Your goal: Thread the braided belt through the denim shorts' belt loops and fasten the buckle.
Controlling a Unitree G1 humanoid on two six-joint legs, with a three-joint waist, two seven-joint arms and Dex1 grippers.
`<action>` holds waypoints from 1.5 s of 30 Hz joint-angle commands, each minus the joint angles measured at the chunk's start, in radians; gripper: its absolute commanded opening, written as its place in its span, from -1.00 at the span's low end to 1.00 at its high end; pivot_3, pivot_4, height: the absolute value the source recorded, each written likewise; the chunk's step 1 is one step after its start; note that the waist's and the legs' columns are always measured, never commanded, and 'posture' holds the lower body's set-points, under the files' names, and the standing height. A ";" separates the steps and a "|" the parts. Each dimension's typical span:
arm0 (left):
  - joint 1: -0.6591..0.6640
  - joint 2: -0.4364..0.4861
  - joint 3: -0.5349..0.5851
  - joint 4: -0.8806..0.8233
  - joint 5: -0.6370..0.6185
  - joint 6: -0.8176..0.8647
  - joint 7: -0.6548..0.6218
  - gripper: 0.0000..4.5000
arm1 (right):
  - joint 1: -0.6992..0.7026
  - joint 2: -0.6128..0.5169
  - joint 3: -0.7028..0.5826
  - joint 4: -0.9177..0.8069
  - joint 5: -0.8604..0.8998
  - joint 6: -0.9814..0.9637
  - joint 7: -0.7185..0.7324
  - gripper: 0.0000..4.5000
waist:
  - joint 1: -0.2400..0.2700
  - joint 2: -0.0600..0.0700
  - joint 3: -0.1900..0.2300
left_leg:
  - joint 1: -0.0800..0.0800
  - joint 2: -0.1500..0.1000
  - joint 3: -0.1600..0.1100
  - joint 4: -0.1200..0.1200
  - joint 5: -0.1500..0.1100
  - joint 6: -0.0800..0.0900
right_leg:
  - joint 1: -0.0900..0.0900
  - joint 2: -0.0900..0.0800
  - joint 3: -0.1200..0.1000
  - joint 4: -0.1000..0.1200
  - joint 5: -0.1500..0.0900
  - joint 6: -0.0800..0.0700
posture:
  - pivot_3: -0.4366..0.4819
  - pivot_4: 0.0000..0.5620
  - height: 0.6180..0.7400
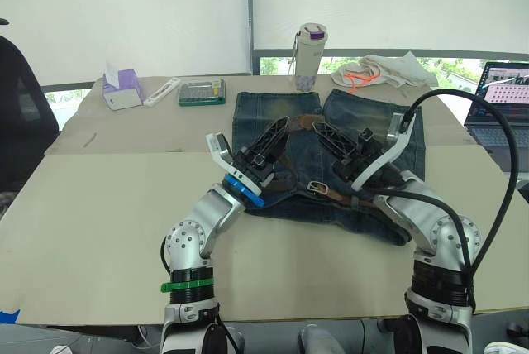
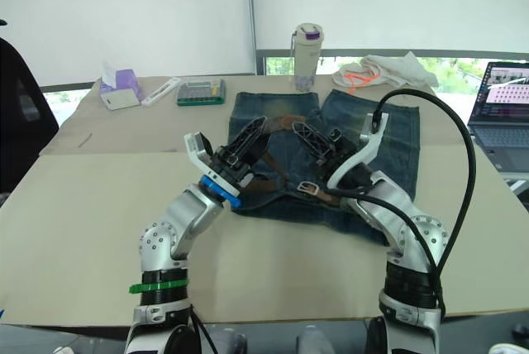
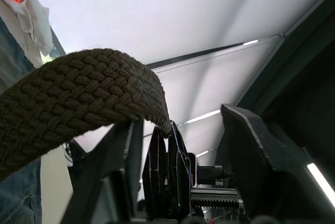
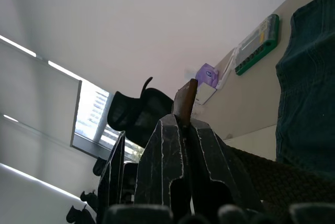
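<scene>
Braided belt (image 3: 78,98) drapes over open left gripper (image 3: 180,124); right gripper (image 4: 180,124) pinches tip.

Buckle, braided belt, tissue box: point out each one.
buckle (image 1: 317,186): left eye view, silver frame.
braided belt (image 3: 78,93): left wrist view, woven face of the arched strap.
tissue box (image 1: 122,89): left eye view, purple side.

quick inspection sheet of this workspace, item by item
surface: tan table, bare near the front edge
job's things: denim shorts lie flat at the table's middle; braided belt runs across them, buckle lying on the denim, unfastened
clutter: tissue box, green-edged clear-lidded case, white remote, lidded cup, whitish cloth with orange cord, all along the far edge
grippers: left gripper open, belt draped over one finger; right gripper shut on the belt's end
cables: black cable loops over the right arm
surroundings: laptop at right, black chair at left
</scene>
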 commanded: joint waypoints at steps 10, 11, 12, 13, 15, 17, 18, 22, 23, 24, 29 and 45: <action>0.007 0.007 0.008 0.001 -0.033 -0.031 0.021 -0.99 | 0.019 -0.077 0.016 -0.014 0.007 -0.020 0.042 -1.00 | 0.001 -0.001 0.000 | 0.000 0.000 0.001 0.000 0.000 0.000 | 0.000 0.000 0.000 0.000 0.000 0.000 | -0.05 -0.47 1.00; 0.011 0.014 0.007 0.001 -0.033 -0.024 0.023 -0.99 | 0.021 -0.082 0.016 -0.011 0.005 -0.021 0.045 -1.00 | 0.001 -0.001 0.001 | 0.000 0.000 0.001 0.000 0.000 0.000 | 0.000 0.000 0.000 0.000 0.000 0.000 | -0.05 -0.47 1.00; 0.017 0.024 0.005 0.001 -0.026 -0.018 0.022 -0.99 | 0.023 -0.088 0.018 -0.011 -0.002 -0.022 0.052 -1.00 | 0.001 -0.001 0.001 | 0.000 0.000 0.001 0.000 0.000 0.000 | 0.000 0.000 0.000 0.000 0.000 0.000 | -0.05 -0.47 1.00; 0.023 0.035 0.003 0.002 -0.020 -0.012 0.025 -0.99 | 0.026 -0.092 0.020 -0.012 -0.006 -0.023 0.057 -1.00 | 0.001 -0.001 0.001 | 0.000 0.000 0.001 0.000 0.000 0.000 | 0.000 0.000 0.000 0.000 0.000 0.000 | -0.05 -0.47 1.00; 0.032 0.053 0.000 0.010 -0.012 -0.005 0.022 -0.99 | 0.029 -0.097 0.023 -0.014 -0.010 -0.025 0.066 -1.00 | 0.000 -0.001 0.001 | 0.000 0.000 0.001 0.000 0.000 0.000 | 0.000 0.000 0.000 0.000 0.000 0.000 | -0.05 -0.47 1.00; 0.037 0.068 0.000 0.018 -0.012 0.001 0.023 -0.99 | 0.032 -0.099 0.027 -0.014 -0.013 -0.028 0.070 -1.00 | 0.001 -0.001 0.001 | 0.000 0.000 0.001 0.000 0.000 0.000 | 0.000 0.000 0.000 0.000 0.000 0.000 | -0.05 -0.47 1.00; 0.040 0.075 0.001 0.021 -0.010 0.001 0.023 -0.99 | 0.034 -0.099 0.029 -0.014 -0.015 -0.029 0.072 -1.00 | 0.001 -0.001 0.001 | 0.000 0.000 0.000 0.000 0.000 0.000 | 0.000 0.000 0.000 0.000 0.000 0.000 | -0.05 -0.47 1.00; 0.048 0.083 0.009 0.032 -0.022 -0.001 0.022 -0.99 | 0.044 -0.098 0.036 -0.019 -0.021 -0.034 0.075 -1.00 | 0.002 -0.001 0.001 | 0.000 0.000 0.000 0.000 0.000 0.000 | 0.000 0.000 0.000 0.000 0.000 0.000 | -0.05 -0.47 1.00; 0.048 0.080 0.010 0.036 -0.030 -0.002 0.024 -0.99 | 0.046 -0.098 0.035 -0.020 -0.021 -0.034 0.075 -1.00 | 0.002 -0.001 0.001 | 0.000 0.000 0.000 0.000 0.000 0.000 | 0.000 0.000 0.000 0.000 0.000 0.000 | -0.05 -0.47 1.00; 0.047 0.075 0.011 0.038 -0.040 -0.002 0.030 -0.84 | 0.048 -0.099 0.035 -0.021 -0.019 -0.034 0.075 -1.00 | 0.002 -0.001 0.001 | 0.000 0.000 0.000 0.000 0.000 0.000 | 0.000 0.000 0.000 0.000 0.000 0.000 | -0.05 -0.47 1.00; 0.050 0.064 0.010 0.048 -0.057 0.004 0.054 -0.10 | 0.066 -0.114 0.033 -0.039 0.006 -0.026 0.079 -1.00 | 0.002 -0.001 0.001 | 0.000 0.000 0.000 0.000 0.000 0.000 | 0.000 0.000 0.000 -0.001 0.000 0.000 | -0.05 -0.47 1.00; 0.058 0.084 0.003 0.058 -0.067 0.038 -0.002 -0.99 | 0.068 -0.154 0.054 -0.026 0.004 -0.017 0.109 -1.00 | 0.001 -0.002 0.001 | 0.000 0.000 0.000 0.000 0.000 0.000 | 0.000 0.000 0.000 -0.001 0.000 0.000 | -0.05 -0.47 1.00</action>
